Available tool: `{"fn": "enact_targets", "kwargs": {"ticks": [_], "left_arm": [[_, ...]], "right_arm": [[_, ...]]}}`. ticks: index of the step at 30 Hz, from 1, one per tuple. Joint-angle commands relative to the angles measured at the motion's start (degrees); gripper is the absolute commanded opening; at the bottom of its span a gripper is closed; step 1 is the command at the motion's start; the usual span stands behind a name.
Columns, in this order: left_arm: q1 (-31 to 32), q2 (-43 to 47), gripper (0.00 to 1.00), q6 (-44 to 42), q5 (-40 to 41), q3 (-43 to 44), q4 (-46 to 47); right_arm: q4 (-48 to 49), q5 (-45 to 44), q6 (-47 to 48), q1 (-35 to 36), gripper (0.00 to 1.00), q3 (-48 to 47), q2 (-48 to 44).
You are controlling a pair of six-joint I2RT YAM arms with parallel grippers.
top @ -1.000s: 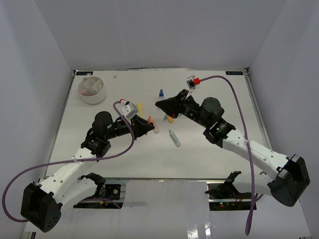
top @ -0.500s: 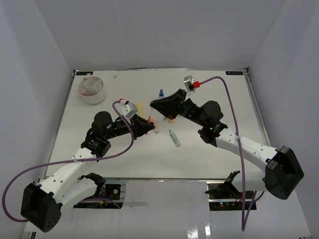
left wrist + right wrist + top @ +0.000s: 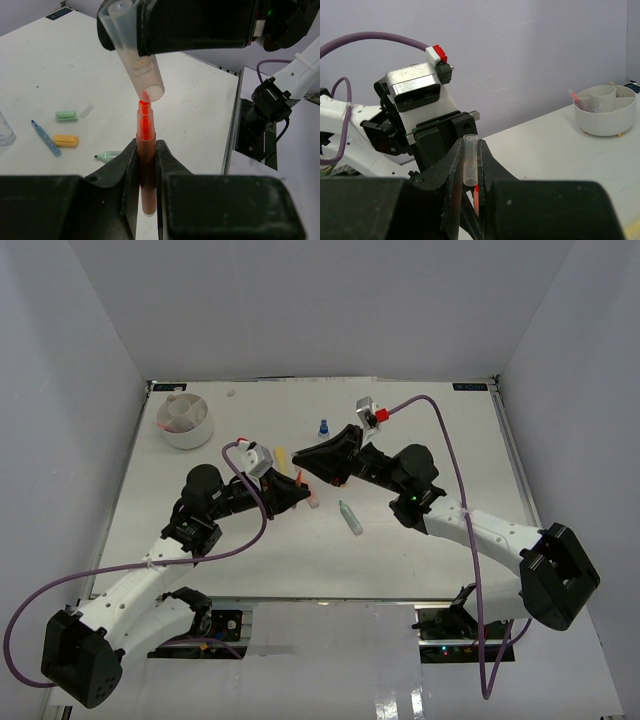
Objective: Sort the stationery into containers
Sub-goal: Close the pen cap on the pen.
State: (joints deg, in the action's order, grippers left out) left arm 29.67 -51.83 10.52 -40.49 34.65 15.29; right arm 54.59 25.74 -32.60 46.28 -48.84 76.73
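Above the worktop (image 3: 200, 115), the left end effector (image 3: 146, 148) pinches the orange marker (image 3: 145, 125) upright and the right end effector (image 3: 470, 148) pinches its clear cap (image 3: 136, 55), tilted at the nib (image 3: 145, 98); pushing now could jam or slip

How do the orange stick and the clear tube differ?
The orange marker is opaque and coloured; the clear cap is see-through. The marker is thinner, bare tip pointing at the cap; the cap is wider and hollow, open end at that tip. Both are clamped: marker in the left gripper, cap in the right gripper.
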Motion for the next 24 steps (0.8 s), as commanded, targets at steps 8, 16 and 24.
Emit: {"fn": "enact_targets", "kwargs": {"ticks": [8, 16, 24], "left_arm": [[-0.3, 2.4, 0.00, 0.3, 0.9, 0.1, 1.9], [-0.2, 3.1, 0.00, 0.1, 1.1, -0.3, 2.3], [-0.3, 3.8, 0.00, 1.2, 1.6, -0.8, 4.6]], "right_arm": [[4.7, 1.1, 1.5, 0.4, 0.08, 1.8, -0.7], [5.4, 0.7, 1.5, 0.4, 0.08, 2.3, -0.4], [6.9, 1.6, 1.4, 0.4, 0.08, 2.9, -0.1]]}}
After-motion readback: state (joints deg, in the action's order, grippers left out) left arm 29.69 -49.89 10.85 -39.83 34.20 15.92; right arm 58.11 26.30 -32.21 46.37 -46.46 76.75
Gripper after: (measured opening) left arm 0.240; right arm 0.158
